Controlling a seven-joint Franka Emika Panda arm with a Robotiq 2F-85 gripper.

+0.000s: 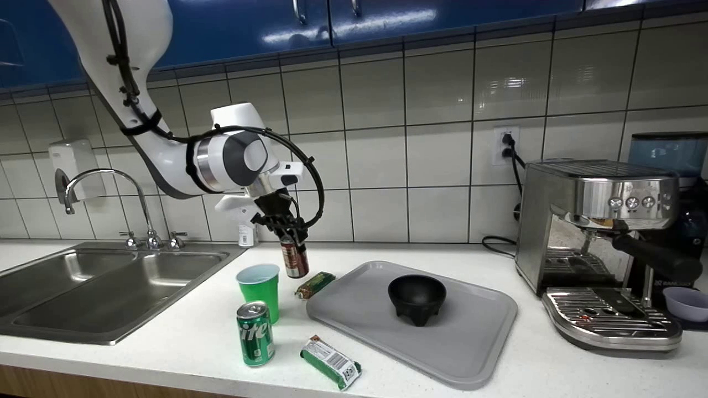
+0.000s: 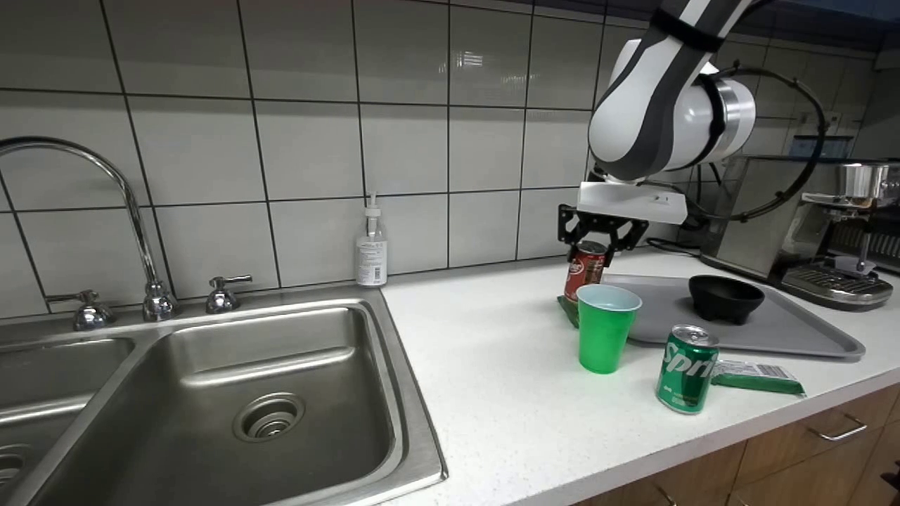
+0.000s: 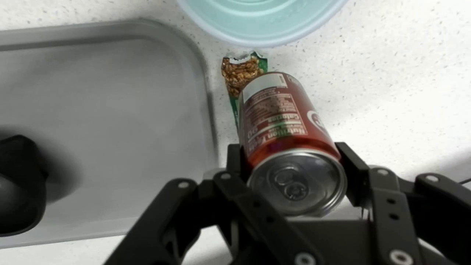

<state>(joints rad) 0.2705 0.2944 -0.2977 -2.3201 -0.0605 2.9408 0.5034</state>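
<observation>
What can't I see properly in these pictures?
Top of the red can: in an exterior view, hidden by the jaws.
Much of the snack bar: wrist view, hidden behind that can.
Cup: wrist view, cut off by the top edge.
Black bowl: wrist view, cut off by the left edge.
Print on the pump bottle: both exterior views, too small to read.
</observation>
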